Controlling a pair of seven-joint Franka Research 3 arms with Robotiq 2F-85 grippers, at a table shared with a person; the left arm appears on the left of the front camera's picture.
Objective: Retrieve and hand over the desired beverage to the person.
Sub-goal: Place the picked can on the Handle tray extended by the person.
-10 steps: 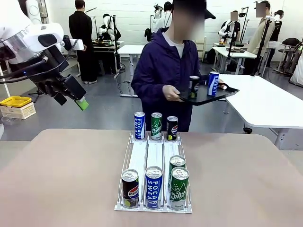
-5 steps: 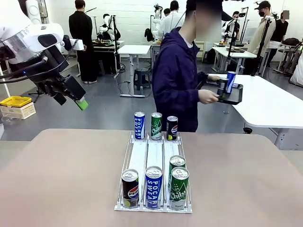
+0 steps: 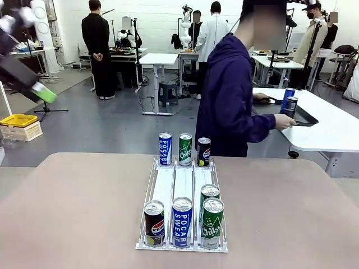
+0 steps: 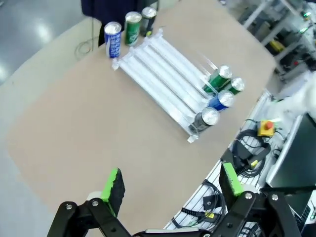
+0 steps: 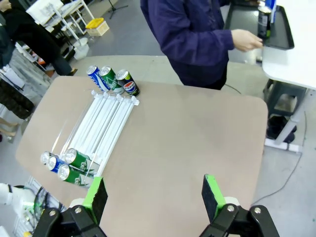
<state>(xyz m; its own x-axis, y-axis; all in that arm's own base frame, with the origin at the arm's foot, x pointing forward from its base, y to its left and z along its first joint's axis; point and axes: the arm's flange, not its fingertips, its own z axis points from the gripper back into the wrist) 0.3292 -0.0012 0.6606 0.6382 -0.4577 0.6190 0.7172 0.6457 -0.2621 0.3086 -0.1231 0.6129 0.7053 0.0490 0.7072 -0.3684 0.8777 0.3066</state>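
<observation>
Person [image 3: 230, 101] in dark purple hooded jacket stood just past the worktop's far edge, turned away toward a white side table, one hand [image 3: 285, 121] on a black tray [image 3: 305, 119] with two cans [image 3: 288, 103]. Seven beverage cans stood upright in the white rack [image 3: 183, 185]: three at far end, four at near end.

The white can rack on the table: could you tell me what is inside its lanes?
The rack holds seven cans: three at the far end, four at the near end.

yellow crate [image 3: 19, 120] on floor, stool [image 3: 166, 89] behind
</observation>
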